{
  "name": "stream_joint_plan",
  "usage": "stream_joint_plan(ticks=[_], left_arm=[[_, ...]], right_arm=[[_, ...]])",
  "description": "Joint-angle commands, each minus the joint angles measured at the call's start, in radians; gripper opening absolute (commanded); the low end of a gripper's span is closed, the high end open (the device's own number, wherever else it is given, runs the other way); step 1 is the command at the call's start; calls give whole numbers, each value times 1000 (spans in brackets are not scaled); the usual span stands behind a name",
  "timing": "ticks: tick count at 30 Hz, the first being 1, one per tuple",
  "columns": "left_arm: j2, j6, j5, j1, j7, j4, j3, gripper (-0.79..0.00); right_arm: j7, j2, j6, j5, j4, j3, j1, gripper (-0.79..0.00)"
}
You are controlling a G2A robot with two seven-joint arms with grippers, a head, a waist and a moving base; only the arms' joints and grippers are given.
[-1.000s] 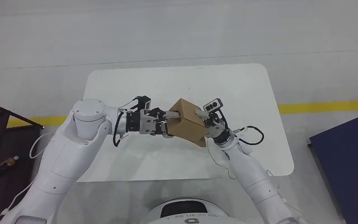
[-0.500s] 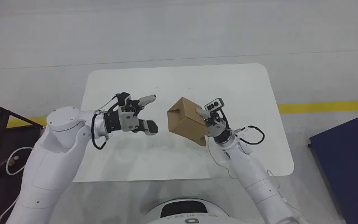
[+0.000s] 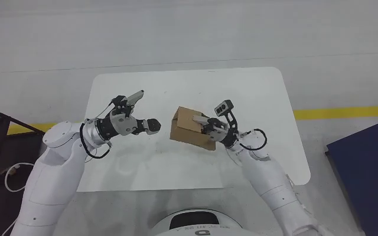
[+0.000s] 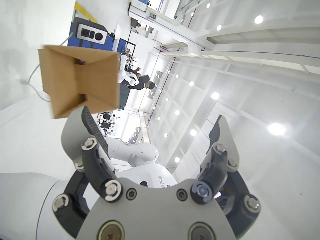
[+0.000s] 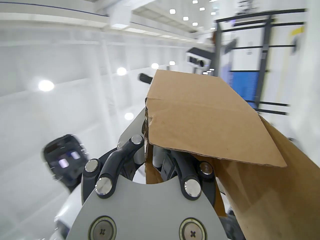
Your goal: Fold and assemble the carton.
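One carton point(image 3: 188, 126) was held over the mid-bench point(image 3: 254, 94), flapped end turned toward the robot's left | right claw point(image 3: 208, 128) pinched a wall at the opposite end | left claw point(image 3: 147, 110) was spread, apart from that flapped end and facing it | judged: left arm best placed to press the flaps.

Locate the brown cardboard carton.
Top view: the brown cardboard carton is centred over the white table, held by the right gripper, clear of the open left gripper.
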Motion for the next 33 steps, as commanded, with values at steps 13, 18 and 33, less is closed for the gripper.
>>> stream_joint_plan(ticks=[13,18,33], left_arm=[[-1,-17,6,5,27,4,-5,0],[-3,-141,-11,73,103,2,-65,0],[-4,-250,4,196,161,-2,-143,0]], right_arm=[[124,83,345,-1031,-304,-46,81,-785],[174,97,401,-1212,-379,-77,101,-785],[292,100,467,-1545,-384,-251,174,0]])
